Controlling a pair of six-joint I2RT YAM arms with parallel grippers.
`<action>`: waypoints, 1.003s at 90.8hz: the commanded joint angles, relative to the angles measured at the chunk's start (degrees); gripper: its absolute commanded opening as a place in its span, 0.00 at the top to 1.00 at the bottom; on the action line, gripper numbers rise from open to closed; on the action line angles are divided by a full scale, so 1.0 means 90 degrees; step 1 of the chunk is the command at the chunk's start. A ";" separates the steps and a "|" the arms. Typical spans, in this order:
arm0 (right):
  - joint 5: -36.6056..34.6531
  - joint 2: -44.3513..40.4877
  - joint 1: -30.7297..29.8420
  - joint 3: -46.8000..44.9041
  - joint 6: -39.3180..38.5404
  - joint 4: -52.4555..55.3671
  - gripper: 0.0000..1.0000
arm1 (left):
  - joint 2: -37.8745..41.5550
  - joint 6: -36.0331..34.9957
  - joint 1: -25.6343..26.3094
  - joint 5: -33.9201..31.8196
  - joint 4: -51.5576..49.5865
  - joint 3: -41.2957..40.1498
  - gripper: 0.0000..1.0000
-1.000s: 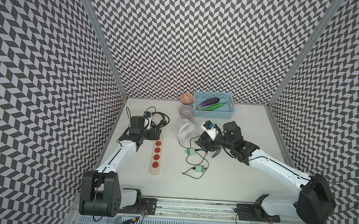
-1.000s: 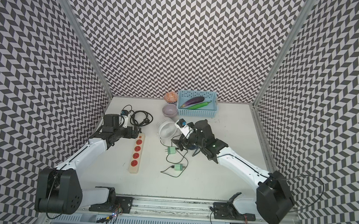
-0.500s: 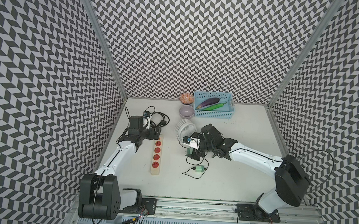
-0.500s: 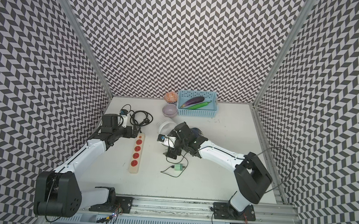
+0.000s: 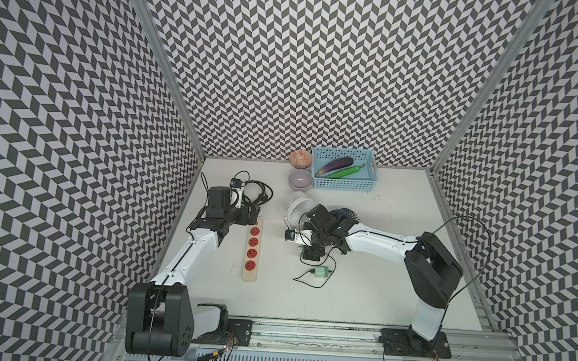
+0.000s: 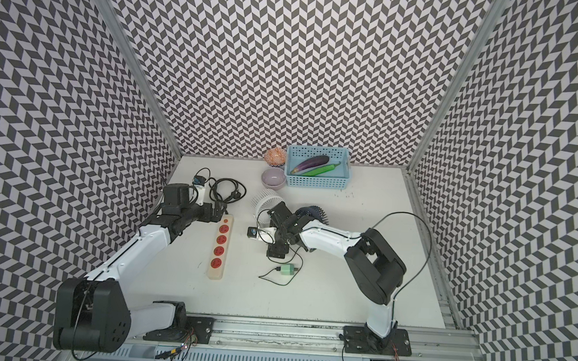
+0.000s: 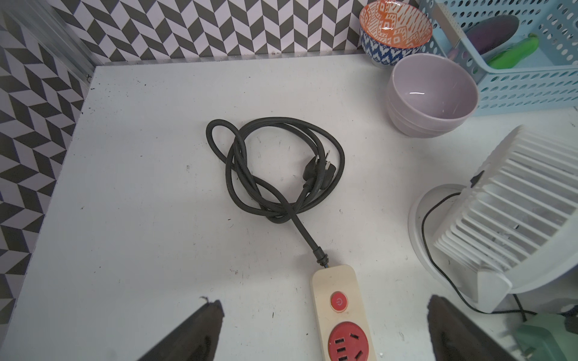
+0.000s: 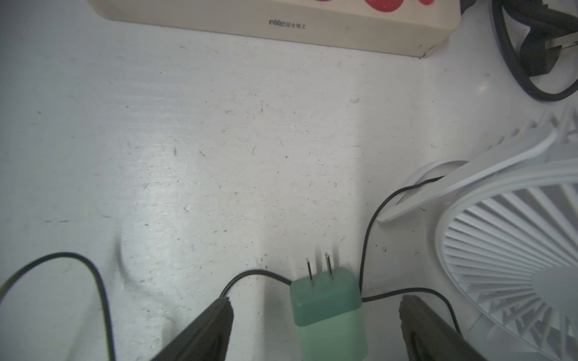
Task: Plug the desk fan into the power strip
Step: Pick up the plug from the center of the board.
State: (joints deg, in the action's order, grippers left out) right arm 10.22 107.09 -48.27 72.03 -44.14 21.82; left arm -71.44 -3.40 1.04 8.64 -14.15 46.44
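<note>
While the long cream-beige power strip (image 5: 252, 251) is lying left of centre, the left gripper (image 7: 325, 304) is hovering well above its switch end, jaws wide, seemingly ready to steady it. The right gripper (image 8: 316, 303), jaws apart, is bracketing the green two-pin plug (image 8: 328, 312) of the white slatted desk fan (image 8: 506, 237), not yet pinching.

The power strip (image 5: 251, 251) lies lengthwise left of centre, its coiled cord (image 7: 306, 234) behind it, its rear end below my open left gripper. Right of it stands a desk fan (image 5: 295, 204); a plug (image 8: 328, 309) lies before it between my right gripper's (image 8: 316, 300) fingers.
</note>
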 commanded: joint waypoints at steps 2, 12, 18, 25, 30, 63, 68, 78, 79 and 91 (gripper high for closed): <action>-0.0211 0.0345 -0.0036 0.0324 -0.0079 0.0094 0.18 | 0.0183 -0.0062 0.0045 0.0022 0.0186 -0.0117 0.00; -0.0191 0.0434 -0.0018 0.0362 -0.0052 0.0104 0.19 | 0.0223 -0.0061 0.0070 0.0090 0.0083 -0.0036 0.00; -0.0254 0.0480 -0.0003 0.0322 -0.0062 0.0067 0.20 | 0.0216 -0.0104 0.0070 -0.0007 0.0122 -0.0079 0.00; -0.0364 0.0539 0.0000 0.0307 -0.0090 0.0064 0.23 | 0.0204 -0.0119 0.0078 -0.0039 0.0221 -0.0157 0.00; -0.0350 0.0552 0.0026 0.0310 -0.0072 0.0070 0.24 | 0.0219 -0.0110 0.0087 0.0033 0.0174 -0.0104 0.00; -0.0250 0.0720 0.0080 0.0381 -0.0061 0.0098 0.33 | 0.0238 -0.0162 0.0099 -0.0072 0.0164 -0.0149 0.00; -0.0288 0.0745 0.0082 0.0402 -0.0075 0.0139 0.35 | 0.0233 -0.0164 0.0108 -0.0075 0.0235 -0.0203 0.00; -0.0195 0.0694 0.0112 0.0385 -0.0069 0.0117 0.37 | 0.0263 -0.0152 0.0119 0.0037 0.0150 -0.0142 0.00; -0.0187 0.0692 0.0116 0.0385 -0.0068 0.0106 0.38 | 0.0262 -0.0160 0.0114 0.0021 0.0138 -0.0141 0.00; -0.0165 0.0762 0.0125 0.0470 -0.0057 0.0169 0.49 | 0.0239 -0.0192 0.0126 -0.0075 0.0254 -0.0235 0.00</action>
State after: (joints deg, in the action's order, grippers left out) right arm 7.73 112.86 -47.44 74.56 -44.60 23.44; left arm -70.70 -4.49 1.87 8.36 -13.61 45.34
